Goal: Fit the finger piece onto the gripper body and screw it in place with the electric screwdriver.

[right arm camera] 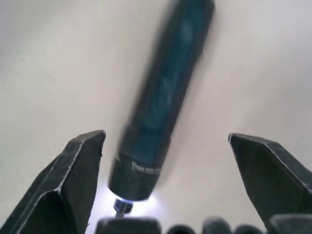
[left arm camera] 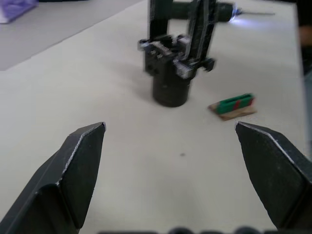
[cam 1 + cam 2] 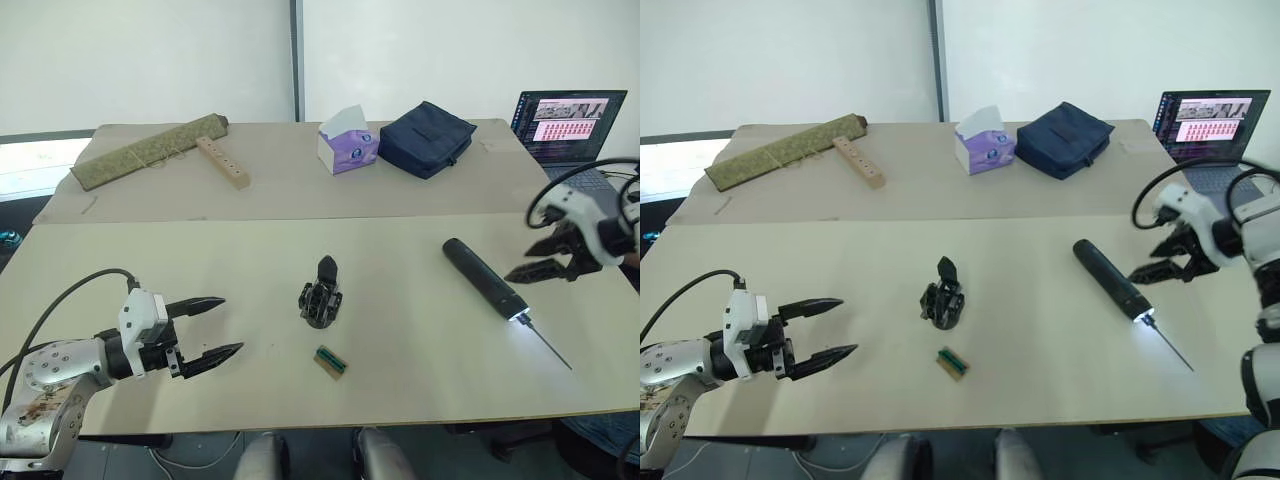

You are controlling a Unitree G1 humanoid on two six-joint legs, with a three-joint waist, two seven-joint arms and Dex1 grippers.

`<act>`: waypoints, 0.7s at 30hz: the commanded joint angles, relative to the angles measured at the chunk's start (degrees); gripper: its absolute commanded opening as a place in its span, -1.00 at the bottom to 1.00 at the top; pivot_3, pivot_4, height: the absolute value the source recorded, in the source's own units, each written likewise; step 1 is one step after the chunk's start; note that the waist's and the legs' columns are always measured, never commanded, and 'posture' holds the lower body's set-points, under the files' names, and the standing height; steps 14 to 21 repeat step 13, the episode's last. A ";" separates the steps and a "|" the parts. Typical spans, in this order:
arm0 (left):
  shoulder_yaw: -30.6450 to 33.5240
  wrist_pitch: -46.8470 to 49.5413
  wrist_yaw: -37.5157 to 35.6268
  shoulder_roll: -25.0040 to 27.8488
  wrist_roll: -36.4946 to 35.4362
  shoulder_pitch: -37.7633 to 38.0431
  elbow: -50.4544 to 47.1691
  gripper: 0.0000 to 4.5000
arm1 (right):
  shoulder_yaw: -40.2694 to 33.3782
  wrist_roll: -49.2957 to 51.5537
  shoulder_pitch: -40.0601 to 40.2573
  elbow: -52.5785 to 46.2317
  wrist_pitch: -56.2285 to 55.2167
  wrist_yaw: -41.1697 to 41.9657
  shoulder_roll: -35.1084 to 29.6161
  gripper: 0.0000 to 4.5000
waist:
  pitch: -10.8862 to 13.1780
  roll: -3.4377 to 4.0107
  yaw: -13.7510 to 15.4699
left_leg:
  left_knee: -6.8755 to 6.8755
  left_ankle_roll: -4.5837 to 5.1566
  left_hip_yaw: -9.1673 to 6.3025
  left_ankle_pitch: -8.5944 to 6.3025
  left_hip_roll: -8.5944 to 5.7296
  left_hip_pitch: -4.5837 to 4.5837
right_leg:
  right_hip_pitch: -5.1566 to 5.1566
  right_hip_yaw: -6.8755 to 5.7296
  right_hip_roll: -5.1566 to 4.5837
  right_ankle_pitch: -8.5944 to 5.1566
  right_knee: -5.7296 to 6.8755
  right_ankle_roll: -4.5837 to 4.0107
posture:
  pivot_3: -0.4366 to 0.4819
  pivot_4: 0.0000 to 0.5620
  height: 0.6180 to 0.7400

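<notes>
The gripper body [image 3: 320, 297] stands upright at the middle of the table, with two black fingers sticking up from it. I cannot pick out a loose finger piece; it is already on the gripper body. The electric screwdriver [image 3: 485, 278] lies on the right, its thin bit pointing toward the front edge and its tip light on. My right gripper [image 3: 526, 260] is open just right of the screwdriver, not touching it; in the right wrist view the screwdriver [image 1: 161, 107] lies between its fingers. My left gripper [image 3: 231, 324] is open and empty, well left of the body [image 2: 168, 73].
A small green block [image 3: 330, 361] lies in front of the gripper body. At the back are a rolled green mat [image 3: 150, 152], a wooden strip with holes [image 3: 222, 161], a tissue box [image 3: 346, 140] and a dark blue bag [image 3: 427, 138]. A laptop [image 3: 567, 125] stands at the far right.
</notes>
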 commanded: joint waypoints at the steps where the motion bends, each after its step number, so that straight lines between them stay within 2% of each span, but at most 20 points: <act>1: 2.05 -4.80 -0.15 0.89 3.27 2.17 0.03 1.00 | -15.46 14.97 12.48 -17.62 -0.85 2.55 1.41 0.99 | 0.00 -0.06 0.06 | -0.02 0.00 -0.04 0.00 0.01 0.02 | 0.05 -0.03 0.00 0.00 -0.01 0.00 | -0.05 -0.47 1.00; 3: 1.94 -5.36 -0.08 0.92 3.78 2.69 0.56 1.00 | -21.27 19.58 20.16 -26.85 -0.26 -2.43 5.78 0.99 | 0.00 -0.09 0.15 | -0.04 0.00 -0.07 0.00 0.02 0.10 | 0.15 -0.05 -0.01 0.00 0.01 0.00 | -0.05 -0.47 1.00; 4: 1.75 -6.36 0.29 0.93 4.91 2.87 1.22 1.00 | -23.20 21.00 24.16 -31.75 -3.95 -4.44 9.26 0.99 | 0.00 -0.09 0.18 | -0.01 0.00 -0.06 0.00 0.01 0.13 | 0.16 -0.02 -0.03 0.00 0.05 0.00 | -0.05 -0.47 1.00; 8: 1.14 -8.98 1.54 1.05 8.41 3.41 3.23 1.00 | -24.15 22.83 37.53 -46.32 -16.58 -4.38 18.03 0.99 | 0.02 -0.08 0.57 | 0.04 -0.07 -0.07 0.06 -0.02 0.35 | 0.34 -0.01 -0.02 0.01 0.14 0.07 | -0.05 -0.47 1.00; 13: 1.55 -9.78 2.75 -0.43 7.81 3.46 3.35 1.00 | -22.79 19.58 44.83 -47.07 -29.29 -4.57 22.55 0.99 | 0.04 -0.18 1.03 | 0.06 -0.10 -0.01 0.10 -0.02 0.76 | 0.79 0.00 -0.05 -0.01 -0.02 0.28 | -0.05 -0.47 1.00; 21: 1.55 -9.78 2.75 -0.43 7.81 3.46 3.35 1.00 | -22.79 19.58 44.83 -47.07 -29.29 -4.57 22.55 0.99 | 0.04 -0.18 1.03 | 0.06 -0.10 -0.01 0.10 -0.02 0.76 | 0.79 0.00 -0.05 -0.01 -0.02 0.28 | -0.05 -0.47 1.00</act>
